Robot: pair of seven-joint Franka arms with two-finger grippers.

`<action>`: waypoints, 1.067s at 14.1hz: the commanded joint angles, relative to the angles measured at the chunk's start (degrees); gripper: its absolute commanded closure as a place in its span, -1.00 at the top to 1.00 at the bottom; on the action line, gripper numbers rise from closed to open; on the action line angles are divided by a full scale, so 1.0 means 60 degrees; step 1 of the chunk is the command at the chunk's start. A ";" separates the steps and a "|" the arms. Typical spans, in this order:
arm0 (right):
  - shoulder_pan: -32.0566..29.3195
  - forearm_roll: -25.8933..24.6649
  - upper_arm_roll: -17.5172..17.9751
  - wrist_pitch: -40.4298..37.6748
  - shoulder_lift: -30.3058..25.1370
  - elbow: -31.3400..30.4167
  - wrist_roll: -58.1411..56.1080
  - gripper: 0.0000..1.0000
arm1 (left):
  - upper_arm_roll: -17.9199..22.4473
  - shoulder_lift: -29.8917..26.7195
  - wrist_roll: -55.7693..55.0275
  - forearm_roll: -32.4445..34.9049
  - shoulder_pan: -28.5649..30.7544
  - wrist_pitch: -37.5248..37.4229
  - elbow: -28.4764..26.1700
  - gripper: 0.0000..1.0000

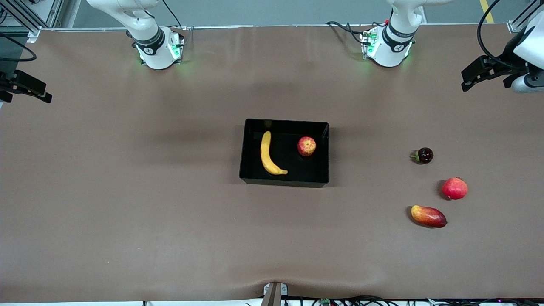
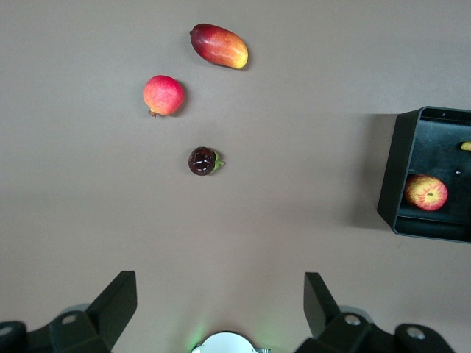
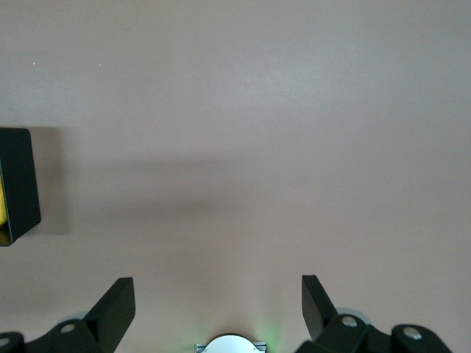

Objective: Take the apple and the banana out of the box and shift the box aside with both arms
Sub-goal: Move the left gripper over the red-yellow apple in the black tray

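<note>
The black box (image 1: 284, 181) sits at the middle of the table. The yellow banana (image 1: 268, 154) and the red-yellow apple (image 1: 306, 145) lie in it, apart, the apple toward the left arm's end. My left gripper (image 1: 466, 81) hangs open and empty over the left arm's end of the table; its wrist view (image 2: 219, 294) shows the box's wall (image 2: 394, 173), the apple (image 2: 425, 192) and the banana's tip (image 2: 466, 145). My right gripper (image 1: 46, 94) hangs open and empty over the right arm's end; its wrist view (image 3: 218, 294) shows a box corner (image 3: 16, 184). Both arms wait.
Three other fruits lie on the table toward the left arm's end: a dark mangosteen (image 1: 423, 155), a red pomegranate (image 1: 454, 188) and a red-orange mango (image 1: 429, 216) nearest the front camera. They also show in the left wrist view: mangosteen (image 2: 203, 160), pomegranate (image 2: 163, 95), mango (image 2: 219, 45).
</note>
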 commanded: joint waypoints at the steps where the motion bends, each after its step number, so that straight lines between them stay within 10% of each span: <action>1: -0.0156 0.0147 0.0079 0.0037 -0.0288 -0.0275 -0.0161 1.00 | 0.0003 -0.0065 0.0005 -0.0108 0.0047 -0.0178 0.0114 1.00; 6: -0.0170 0.0147 0.0079 0.0023 -0.0288 -0.0260 -0.0175 1.00 | -0.0244 0.0255 -0.0141 -0.0020 -0.0055 -0.0163 0.0172 1.00; 15: -0.0199 0.0059 0.0065 -0.0021 -0.0009 -0.0041 -0.0176 1.00 | -0.3542 0.2890 -0.7033 0.0053 -0.1105 0.1636 0.0070 1.00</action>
